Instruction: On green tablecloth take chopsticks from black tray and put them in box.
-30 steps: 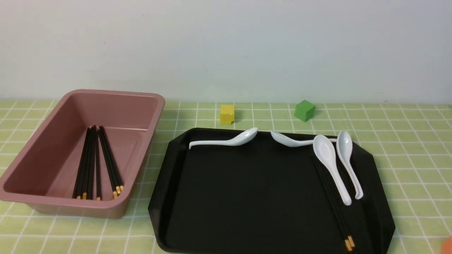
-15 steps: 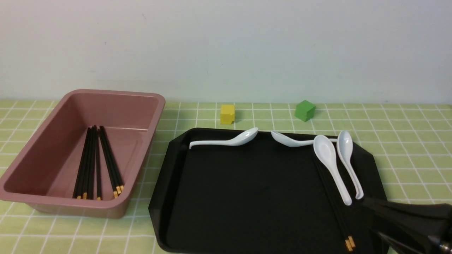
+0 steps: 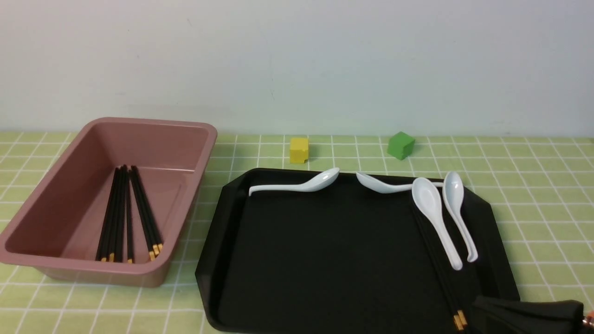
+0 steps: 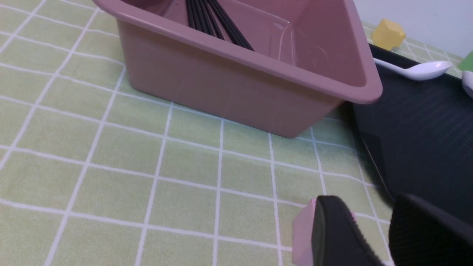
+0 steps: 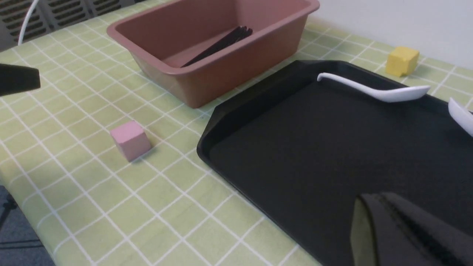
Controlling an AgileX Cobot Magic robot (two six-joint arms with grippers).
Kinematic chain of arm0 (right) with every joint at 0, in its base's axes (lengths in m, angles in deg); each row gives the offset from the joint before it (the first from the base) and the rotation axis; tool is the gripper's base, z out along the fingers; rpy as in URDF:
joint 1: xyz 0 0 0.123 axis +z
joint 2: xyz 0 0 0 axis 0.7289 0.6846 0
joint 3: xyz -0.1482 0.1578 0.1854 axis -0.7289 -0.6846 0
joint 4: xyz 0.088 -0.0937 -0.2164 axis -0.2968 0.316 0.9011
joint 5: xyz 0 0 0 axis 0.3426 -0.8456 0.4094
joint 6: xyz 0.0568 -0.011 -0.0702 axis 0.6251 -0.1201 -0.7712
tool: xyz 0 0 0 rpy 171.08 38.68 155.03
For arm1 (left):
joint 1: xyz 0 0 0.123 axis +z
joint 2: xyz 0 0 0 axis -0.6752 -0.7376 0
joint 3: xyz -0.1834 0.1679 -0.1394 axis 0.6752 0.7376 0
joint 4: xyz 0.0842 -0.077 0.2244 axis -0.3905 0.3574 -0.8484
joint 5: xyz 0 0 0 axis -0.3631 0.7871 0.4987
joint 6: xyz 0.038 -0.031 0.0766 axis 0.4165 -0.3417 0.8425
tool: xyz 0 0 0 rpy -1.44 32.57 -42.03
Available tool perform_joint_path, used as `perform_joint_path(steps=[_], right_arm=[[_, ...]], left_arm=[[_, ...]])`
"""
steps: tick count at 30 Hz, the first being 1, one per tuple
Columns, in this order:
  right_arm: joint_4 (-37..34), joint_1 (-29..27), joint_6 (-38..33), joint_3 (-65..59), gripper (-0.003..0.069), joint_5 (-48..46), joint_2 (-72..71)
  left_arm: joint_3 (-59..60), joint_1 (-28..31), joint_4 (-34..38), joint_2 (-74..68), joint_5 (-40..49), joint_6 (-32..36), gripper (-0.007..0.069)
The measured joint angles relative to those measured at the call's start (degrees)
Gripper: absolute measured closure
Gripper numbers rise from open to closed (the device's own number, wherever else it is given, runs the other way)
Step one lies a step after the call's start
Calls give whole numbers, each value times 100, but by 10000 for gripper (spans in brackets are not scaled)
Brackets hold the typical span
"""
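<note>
Where chopsticks (image 3: 441,273) fade into the black tray (image 3: 325,260), the right tool is nearly shut; the left tool (image 4: 371,221) stands parted.

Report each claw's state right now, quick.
Left claw: open, holding nothing.
Right claw: nearly shut.

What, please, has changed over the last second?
The right gripper entered from the lower right, then sank toward the near ends of the chopsticks on the black tray; nothing gripped yet. The box, its chopsticks, the spoons, yellow cube and green cube stayed put.
</note>
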Motion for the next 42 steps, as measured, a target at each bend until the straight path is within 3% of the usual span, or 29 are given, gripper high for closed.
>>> perform_joint_path(steps=[13, 15, 21, 28, 36, 42], right_arm=[[66, -189, -138, -232, 631, -143, -440], [54, -415, -145, -400, 628, -159, -612], [22, -1953, -151, -1370, 619, -240, -1782], [-3, -3169, -151, -2002, 610, -366, -2928], [-21, -3888, -151, -2002, 603, -1155, -3502], [-26, -3990, -151, -1973, 596, -1478, -3550]], left_arm=[[0, 0, 0, 0, 0, 0, 386], [0, 0, 0, 0, 0, 0, 386], [0, 0, 0, 0, 0, 0, 386], [0, 0, 0, 0, 0, 0, 386], [0, 0, 0, 0, 0, 0, 386], [0, 0, 0, 0, 0, 0, 386]])
